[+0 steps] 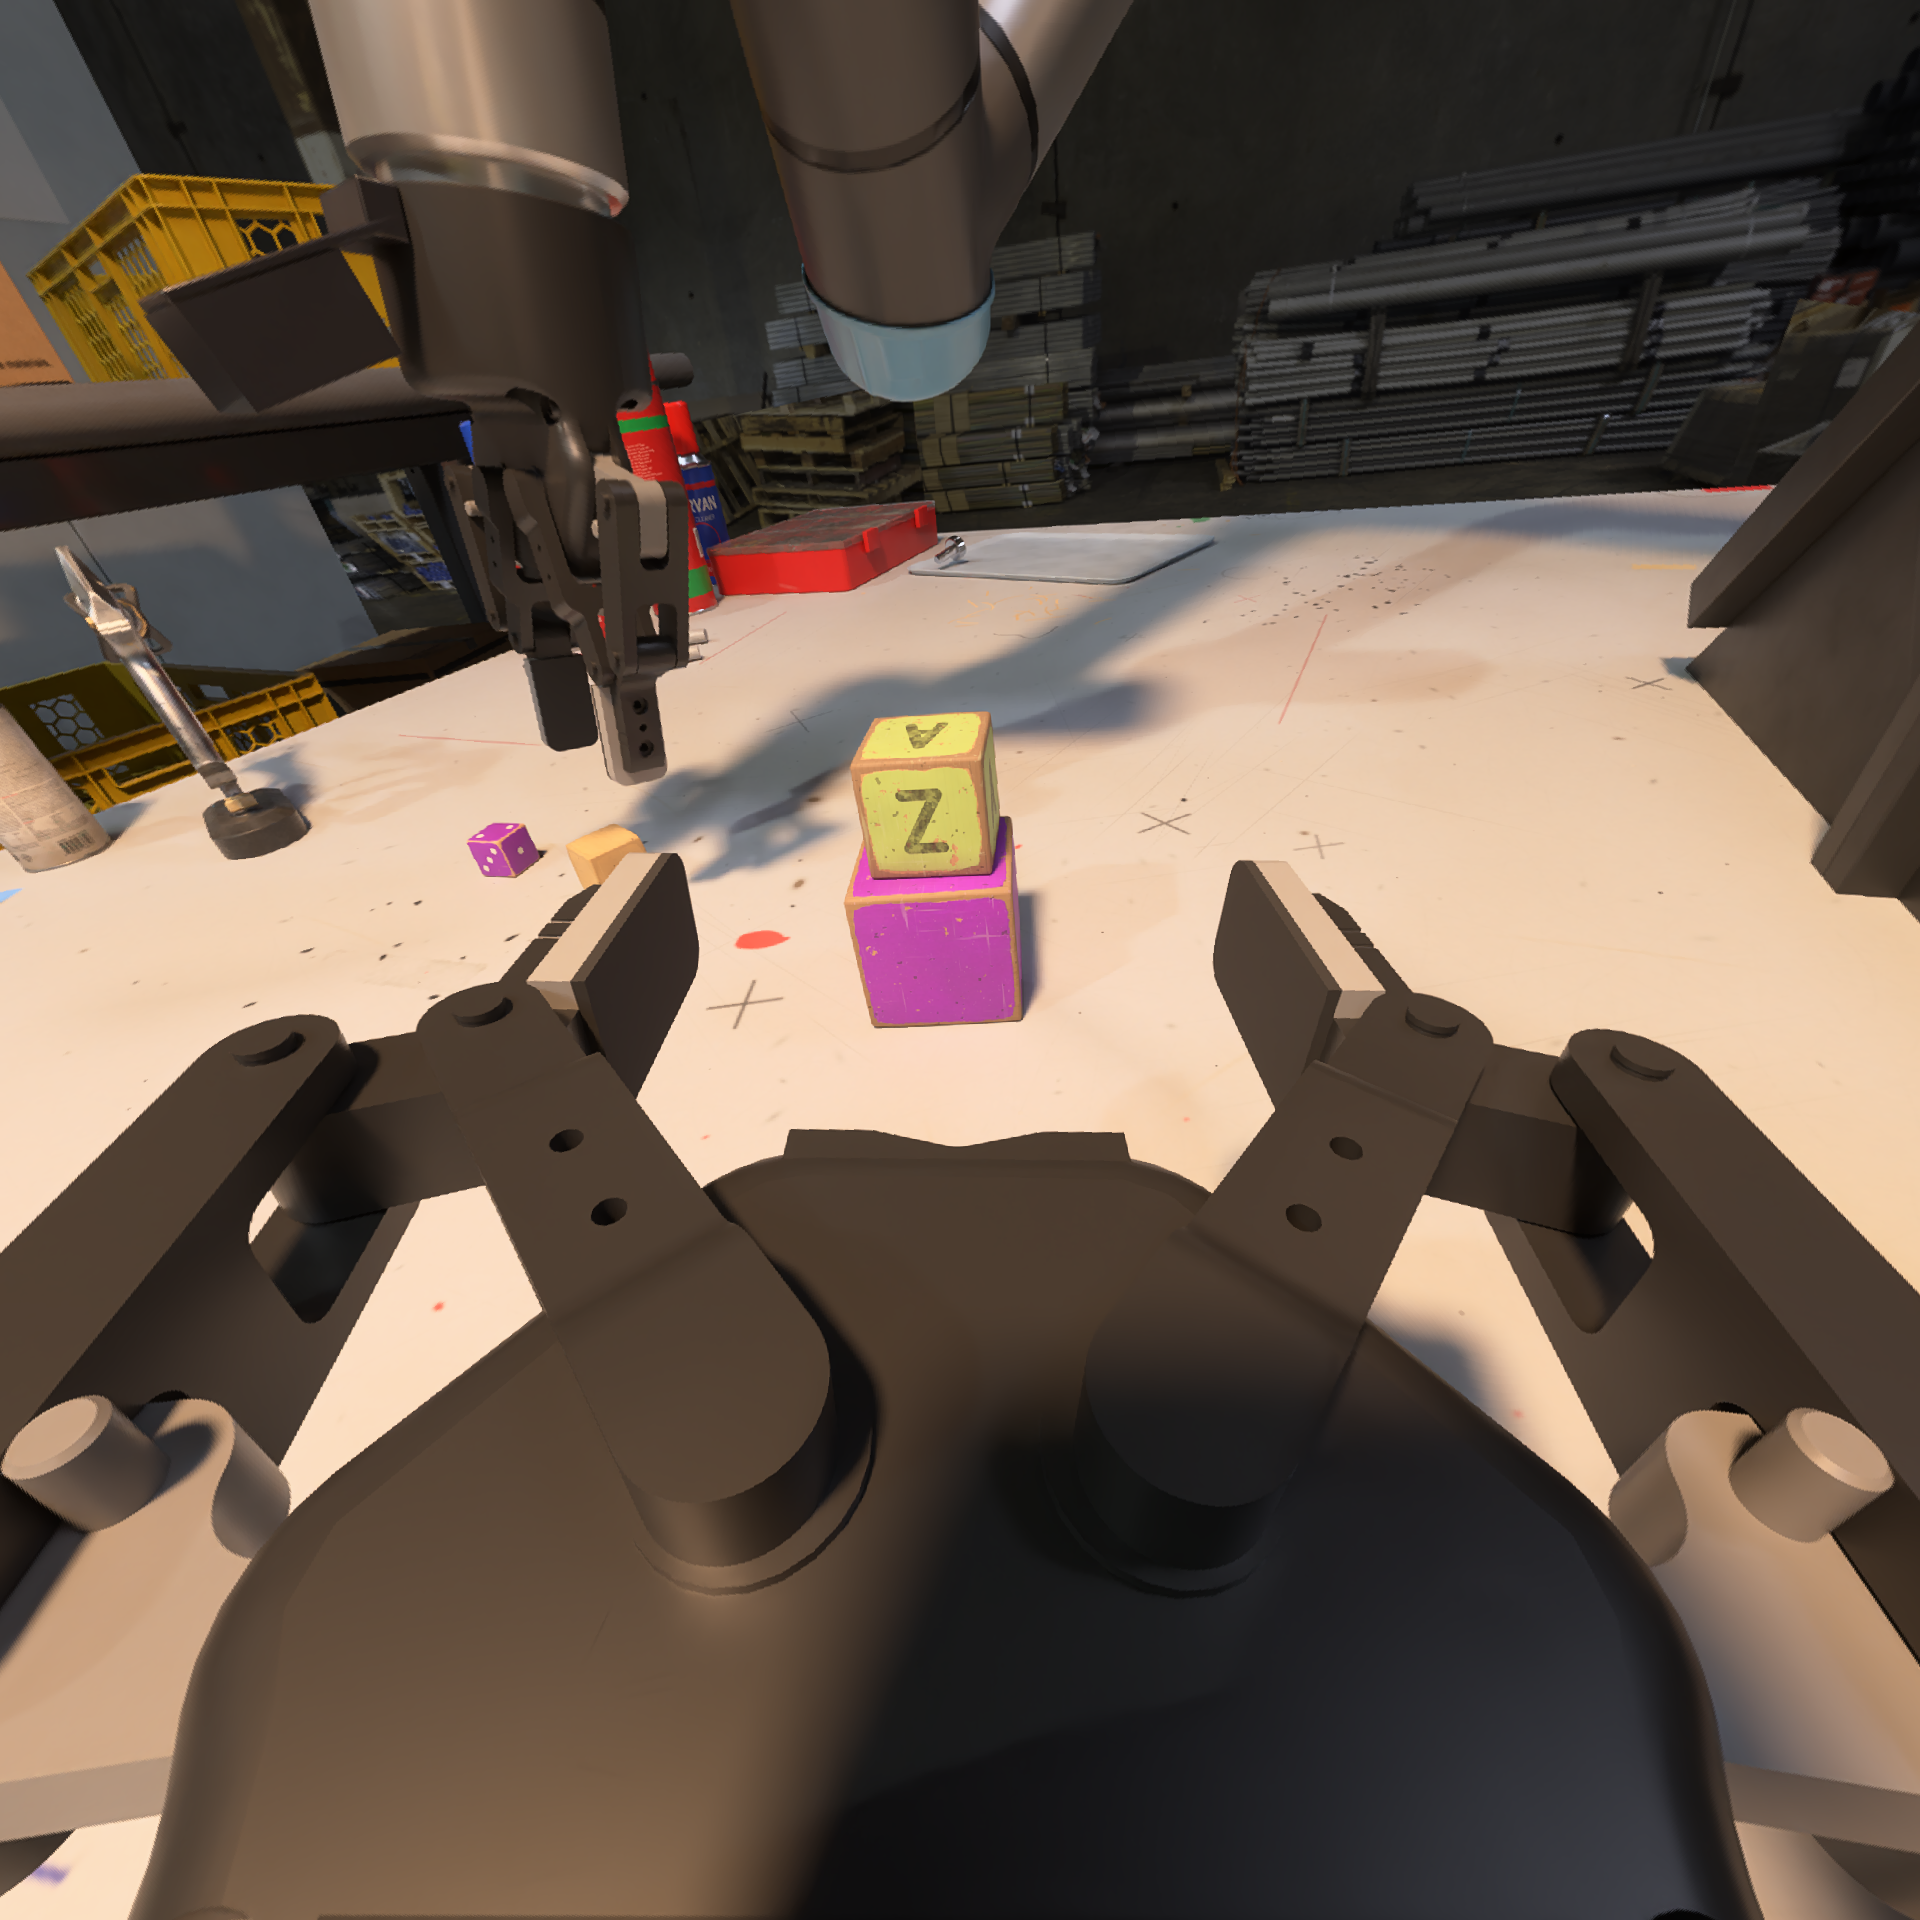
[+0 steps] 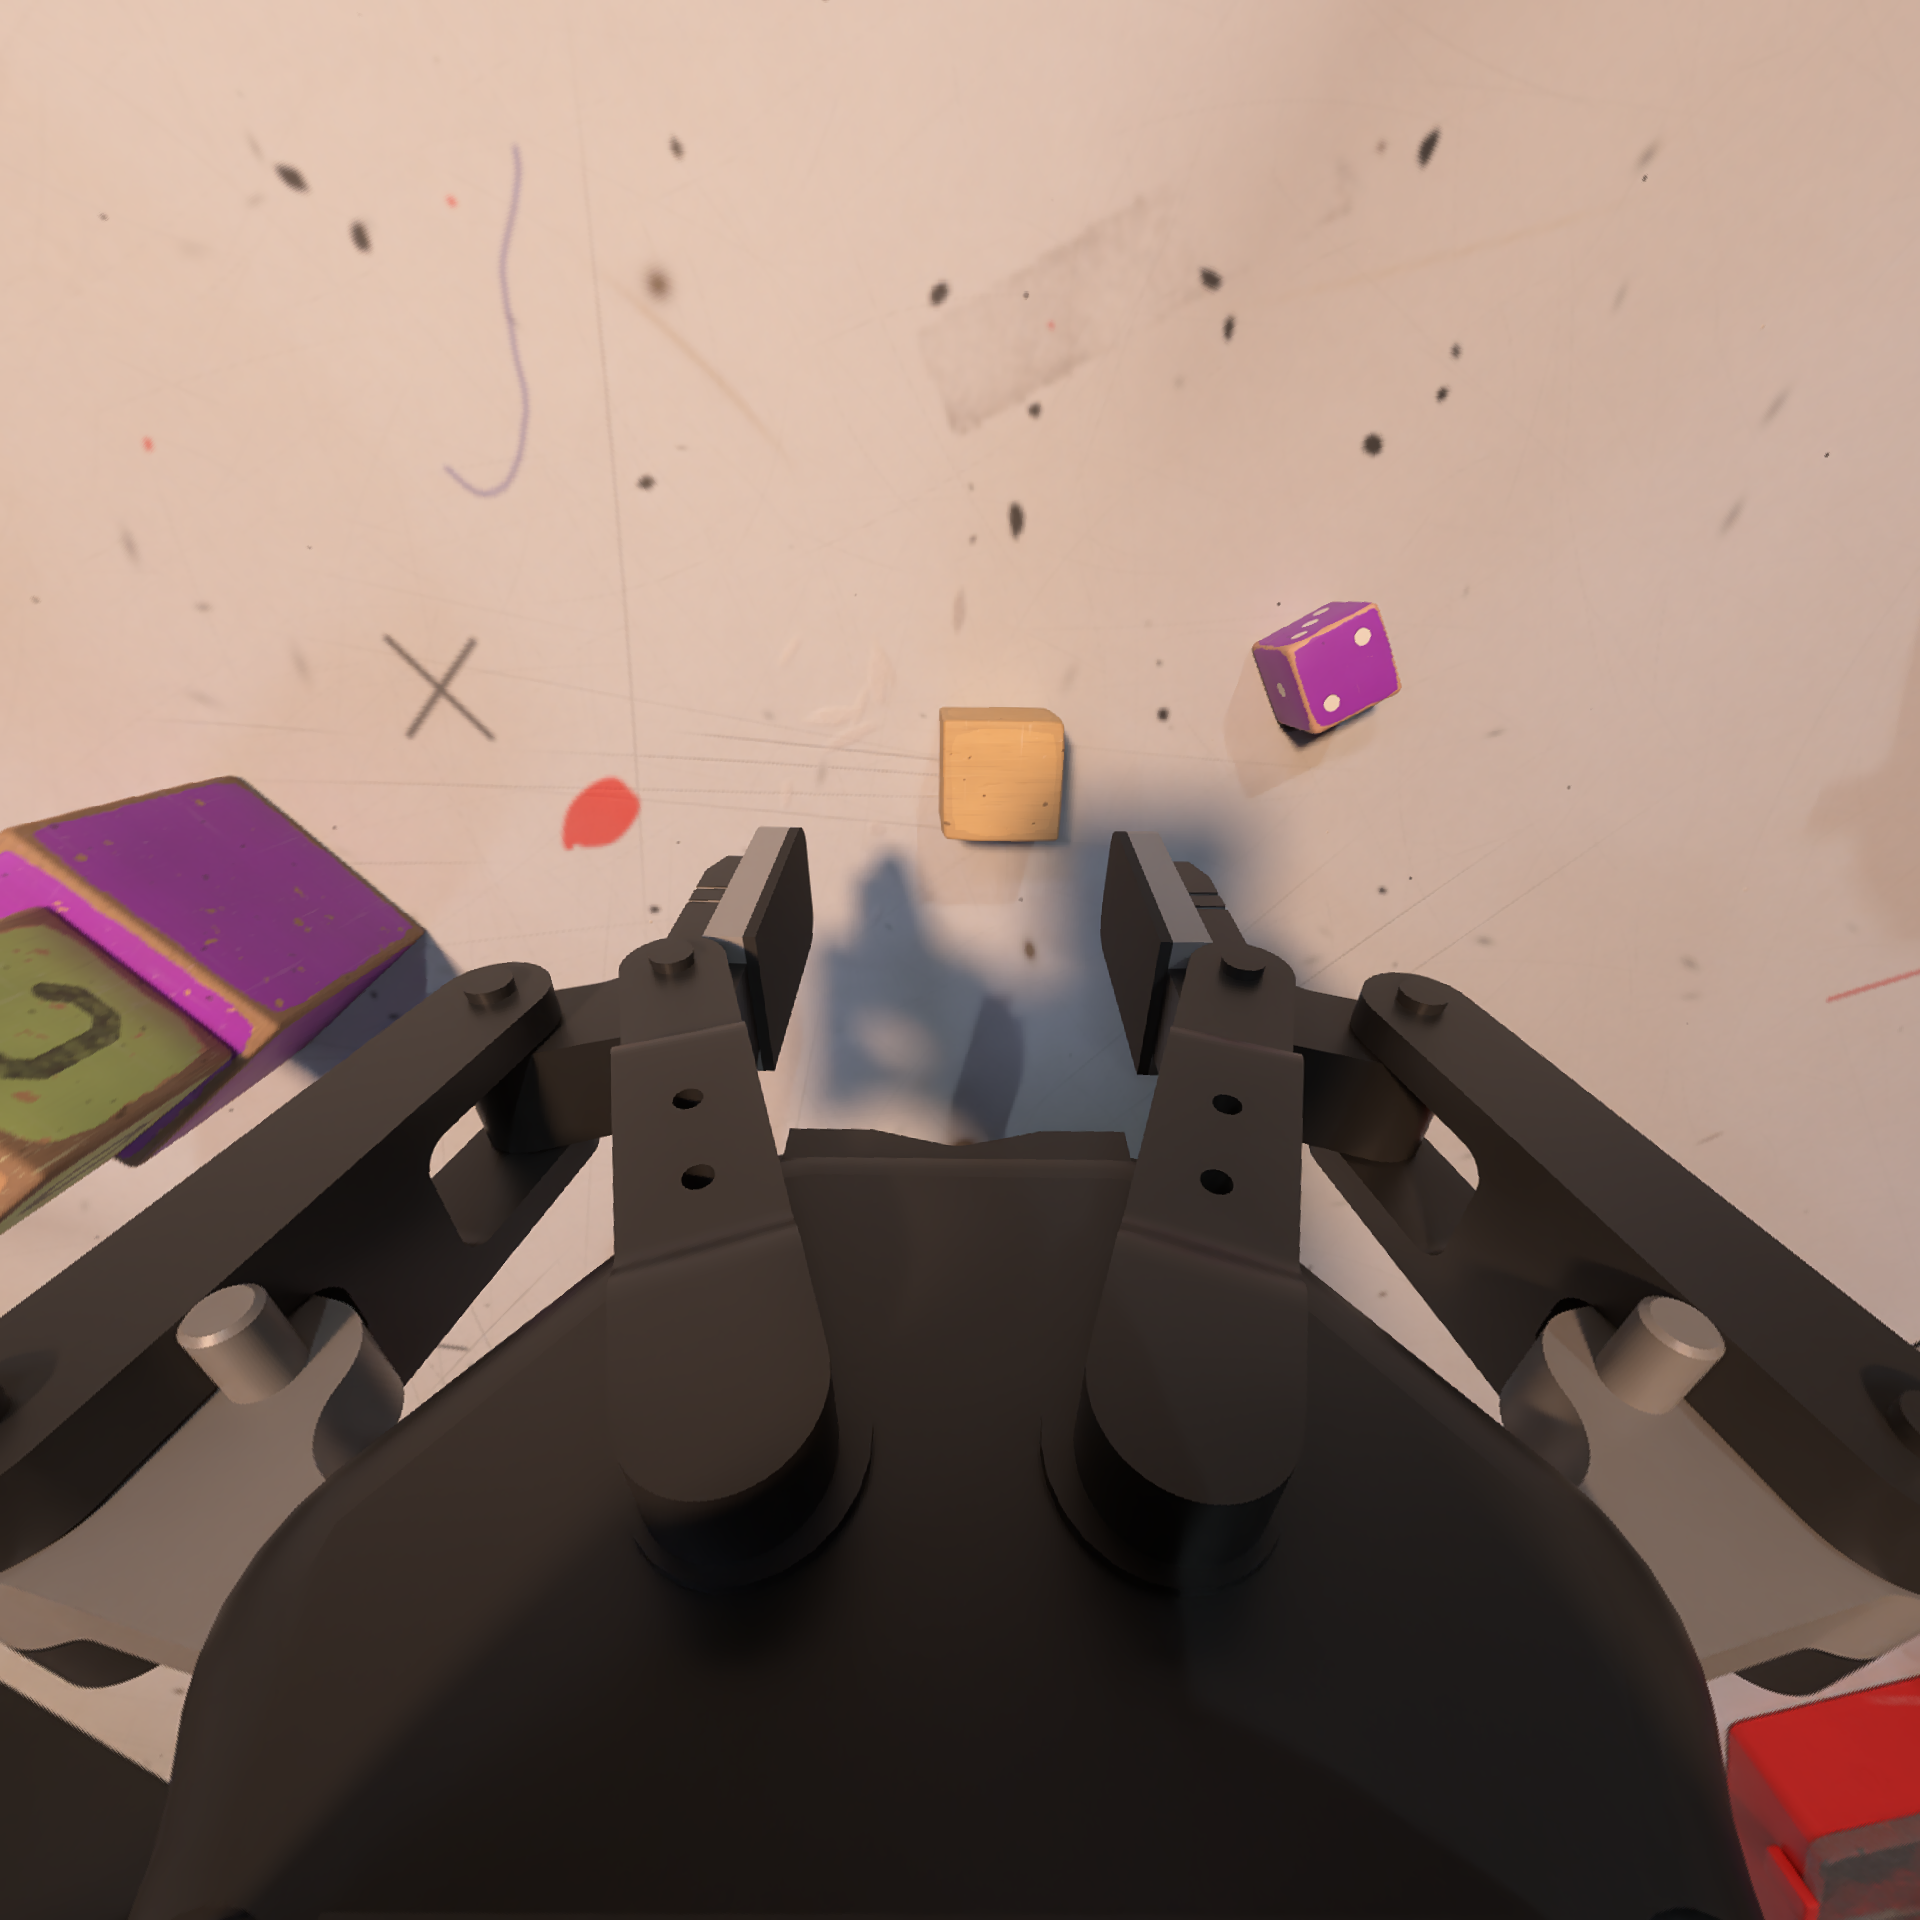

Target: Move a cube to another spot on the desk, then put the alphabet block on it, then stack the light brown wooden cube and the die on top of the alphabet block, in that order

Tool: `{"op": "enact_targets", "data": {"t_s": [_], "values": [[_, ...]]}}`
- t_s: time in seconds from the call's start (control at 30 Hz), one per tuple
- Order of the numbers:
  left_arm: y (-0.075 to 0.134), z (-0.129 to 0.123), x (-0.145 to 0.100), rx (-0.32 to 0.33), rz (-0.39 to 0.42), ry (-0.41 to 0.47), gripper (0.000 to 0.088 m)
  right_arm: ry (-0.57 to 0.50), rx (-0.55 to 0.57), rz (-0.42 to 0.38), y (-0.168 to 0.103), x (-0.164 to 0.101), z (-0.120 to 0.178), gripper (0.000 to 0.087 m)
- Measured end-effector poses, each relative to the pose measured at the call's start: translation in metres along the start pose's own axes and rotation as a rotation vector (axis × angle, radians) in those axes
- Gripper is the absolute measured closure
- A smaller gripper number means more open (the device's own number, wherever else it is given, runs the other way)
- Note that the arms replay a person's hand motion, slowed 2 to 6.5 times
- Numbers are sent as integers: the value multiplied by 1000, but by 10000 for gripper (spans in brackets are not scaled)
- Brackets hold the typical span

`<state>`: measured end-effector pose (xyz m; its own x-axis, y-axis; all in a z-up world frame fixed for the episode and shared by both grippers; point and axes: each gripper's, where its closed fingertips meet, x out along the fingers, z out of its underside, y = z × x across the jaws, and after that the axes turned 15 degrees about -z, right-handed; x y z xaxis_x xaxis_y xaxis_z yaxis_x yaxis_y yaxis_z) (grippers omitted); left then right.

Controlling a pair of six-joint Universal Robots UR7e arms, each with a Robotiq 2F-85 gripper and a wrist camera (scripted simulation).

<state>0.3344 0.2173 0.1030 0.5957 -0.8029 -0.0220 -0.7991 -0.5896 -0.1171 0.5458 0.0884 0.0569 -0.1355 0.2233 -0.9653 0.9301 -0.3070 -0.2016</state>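
Observation:
A yellow-green alphabet block [image 1: 923, 796] stands on a magenta cube [image 1: 935, 951] mid-desk. My left gripper [image 1: 951, 914] is open and empty, just in front of that stack. A light brown wooden cube [image 1: 603, 850] and a purple die [image 1: 503, 848] lie apart on the desk to the left. My right gripper [image 1: 597, 727] hangs above them. In the right wrist view my right gripper [image 2: 956, 883] is open and empty, above the desk, with the wooden cube [image 2: 1001, 774] just past its fingertips and the die [image 2: 1327, 667] to the right. The stack [image 2: 197, 935] shows at the left edge.
A red case [image 1: 826, 545] and a grey mat [image 1: 1070, 556] lie at the desk's [image 1: 1351, 987] far side. A metal tool on a round base [image 1: 249, 816] and a spray can [image 1: 36, 810] stand at far left. A dark box [image 1: 1829, 675] stands at right. Yellow crates sit beyond the desk.

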Motion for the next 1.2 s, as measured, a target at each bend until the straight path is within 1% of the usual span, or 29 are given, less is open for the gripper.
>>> {"op": "enact_targets", "data": {"t_s": [0.3, 0.7, 1.0, 1.2], "values": [[0, 0, 0, -2, 0, 0, 23, 4, 15, 15, 10, 14, -1, 367], [0, -1, 0, 0, -2, 3, 23, -7, 18, 28, 19, 26, -2, 387], [0, 0, 0, 2, -2, 3, 23, -5, 25, 16, 21, 33, -3, 429], [0, -1, 0, 2, -3, 4, 23, -13, 19, 13, 21, 36, -2, 502]]}}
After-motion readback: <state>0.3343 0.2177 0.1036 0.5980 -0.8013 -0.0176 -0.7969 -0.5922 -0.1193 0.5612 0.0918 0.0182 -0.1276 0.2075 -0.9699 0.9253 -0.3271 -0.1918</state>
